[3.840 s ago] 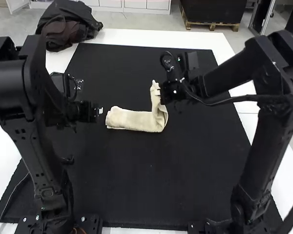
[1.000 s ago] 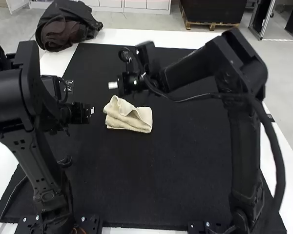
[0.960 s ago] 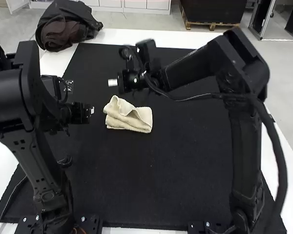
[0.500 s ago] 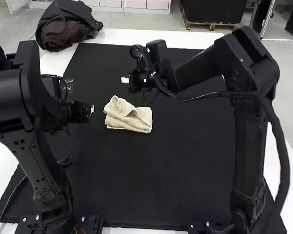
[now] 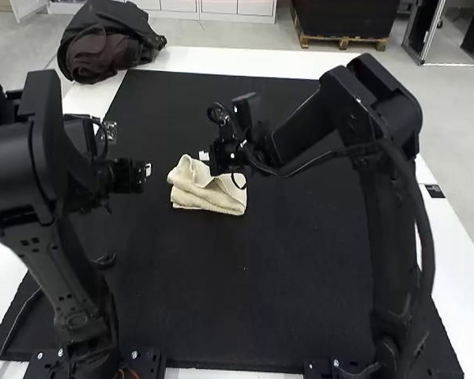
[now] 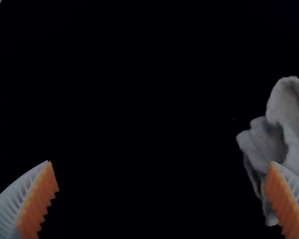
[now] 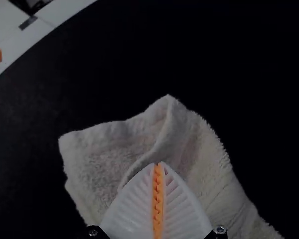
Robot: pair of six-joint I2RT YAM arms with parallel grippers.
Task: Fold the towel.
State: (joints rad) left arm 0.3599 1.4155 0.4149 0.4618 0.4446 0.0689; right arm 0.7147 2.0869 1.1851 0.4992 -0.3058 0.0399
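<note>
On a black mat (image 5: 292, 292) covering a white table (image 5: 221, 59), the cream towel (image 5: 205, 197) lies folded and rumpled, partly hidden behind the right gripper (image 5: 205, 157). Dark cloth (image 5: 103, 59) sits near the far-left corner. Wrist views reveal the left gripper's (image 5: 148, 170) fingers apart, the right's together over the towel.

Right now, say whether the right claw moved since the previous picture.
Yes: the right claw is farther from the mat's far edge, nearer the towel.
</note>
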